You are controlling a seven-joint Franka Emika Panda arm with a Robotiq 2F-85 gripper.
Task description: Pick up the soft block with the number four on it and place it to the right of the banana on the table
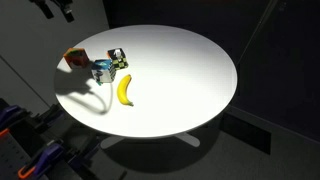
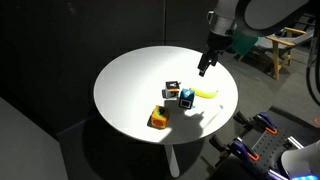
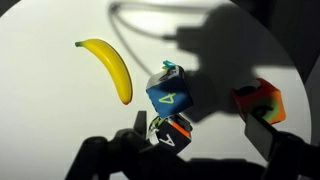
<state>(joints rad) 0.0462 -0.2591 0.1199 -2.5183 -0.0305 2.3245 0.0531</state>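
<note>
A Franka arm's Robotiq gripper (image 2: 204,69) hangs above the round white table (image 1: 190,70), over the far side of the banana (image 2: 205,93) in an exterior view, with its jaws spread and nothing between them. The task looks barely begun. The soft block with the number four (image 3: 170,97), light-blue at the edges, sits on the tabletop just beside the banana's lower tip in the wrist view, not yet gripped or lifted. The descent, the grasp, the carry and the placing to the banana's right all appear to be ahead. Two other cubes crowd the block. A darker cube with green and white patches (image 3: 170,131) lies close against it on the side away from the banana's upper end, though the pictures do not show whether they touch. An orange-red cube (image 3: 260,103) stands a little farther from the banana, apart from both. By this reading the dark cube is the likeliest obstacle, since spread fingers coming down around the block could nudge it or the banana. The arm's shadow falls across the group.
</note>
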